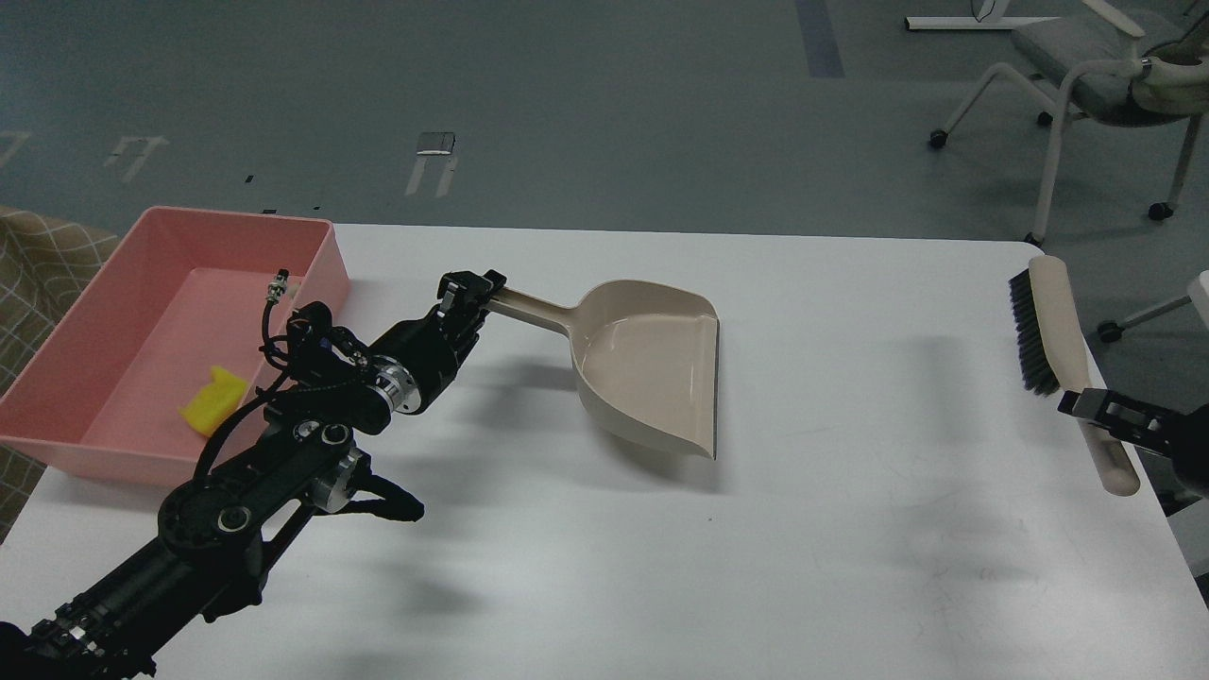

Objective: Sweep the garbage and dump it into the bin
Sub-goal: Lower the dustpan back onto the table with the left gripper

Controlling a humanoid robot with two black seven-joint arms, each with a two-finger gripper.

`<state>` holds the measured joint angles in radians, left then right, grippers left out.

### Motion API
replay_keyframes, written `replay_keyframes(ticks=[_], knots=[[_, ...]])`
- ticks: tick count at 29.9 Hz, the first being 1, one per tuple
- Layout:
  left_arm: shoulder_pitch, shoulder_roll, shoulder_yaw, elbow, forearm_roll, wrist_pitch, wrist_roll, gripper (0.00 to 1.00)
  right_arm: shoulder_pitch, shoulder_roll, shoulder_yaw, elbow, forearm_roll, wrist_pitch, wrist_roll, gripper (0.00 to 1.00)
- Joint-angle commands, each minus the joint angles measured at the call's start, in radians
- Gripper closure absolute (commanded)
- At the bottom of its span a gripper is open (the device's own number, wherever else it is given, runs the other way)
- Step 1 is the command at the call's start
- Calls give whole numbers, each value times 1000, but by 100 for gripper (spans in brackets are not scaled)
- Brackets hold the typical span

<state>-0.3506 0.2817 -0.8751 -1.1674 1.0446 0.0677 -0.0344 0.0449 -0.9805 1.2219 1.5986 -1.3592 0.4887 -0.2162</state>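
The pink bin (85,444) stands at the table's left edge. A yellow foam block (214,401) lies inside it near its front right corner. A small pale bit (295,286) shows at its far right inner corner; I cannot tell if it is the bread slice. My left gripper (469,291) is shut on the handle of the beige dustpan (652,364), which is low over the table's middle, mouth toward the right. My right gripper (1086,406) is shut on the handle of a brush (1048,316) at the right edge, bristles facing left.
The white table (661,567) spans the view. An office chair (1086,66) stands on the grey floor at the back right. A checked cloth (38,255) lies left of the bin.
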Motion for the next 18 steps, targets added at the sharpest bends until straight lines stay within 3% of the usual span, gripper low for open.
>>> replay_keyframes(ticks=[1, 18], knots=[[30, -21, -8, 0, -3, 35, 1, 100, -5, -7, -15, 1, 2, 0, 4, 100], [78, -13, -24, -20, -6, 158, -16, 100, 7, -7, -104, -3, -4, 0, 4, 100]])
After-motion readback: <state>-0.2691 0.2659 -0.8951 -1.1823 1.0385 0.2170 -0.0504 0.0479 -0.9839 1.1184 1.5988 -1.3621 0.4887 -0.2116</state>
